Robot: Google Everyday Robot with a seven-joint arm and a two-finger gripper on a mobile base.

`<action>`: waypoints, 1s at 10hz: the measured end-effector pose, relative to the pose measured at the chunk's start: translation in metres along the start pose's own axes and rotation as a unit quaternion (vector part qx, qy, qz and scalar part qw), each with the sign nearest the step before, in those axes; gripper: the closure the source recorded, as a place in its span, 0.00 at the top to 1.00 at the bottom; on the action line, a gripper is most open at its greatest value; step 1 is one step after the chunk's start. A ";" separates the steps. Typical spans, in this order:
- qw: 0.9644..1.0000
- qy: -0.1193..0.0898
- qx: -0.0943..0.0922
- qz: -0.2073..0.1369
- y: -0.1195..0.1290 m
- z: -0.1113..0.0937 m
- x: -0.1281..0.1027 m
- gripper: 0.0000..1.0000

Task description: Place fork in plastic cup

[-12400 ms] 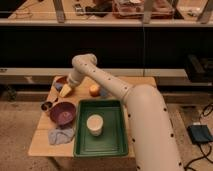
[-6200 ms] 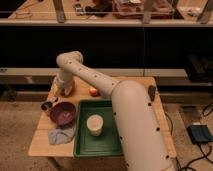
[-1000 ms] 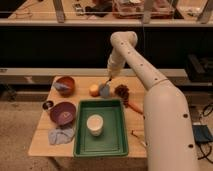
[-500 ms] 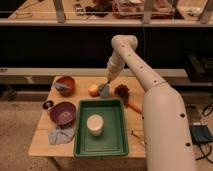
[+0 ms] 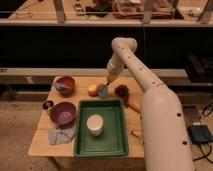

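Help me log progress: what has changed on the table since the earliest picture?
The gripper swung from the reddish bowl on the left across to just above the plastic cup, beside the orange fruit. The white cup and green tray stayed put.

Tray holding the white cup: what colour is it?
Green. The tray shows in the camera view; the gripper is over the plastic cup.

Gripper sits right above the cup, fruit just beside, green tray nearer the camera.
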 end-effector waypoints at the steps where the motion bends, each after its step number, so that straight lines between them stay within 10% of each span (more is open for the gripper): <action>1: 1.000 0.002 -0.003 -0.002 0.000 0.001 -0.001 0.69; 10: 0.999 0.030 -0.015 -0.026 -0.015 0.001 -0.004 0.80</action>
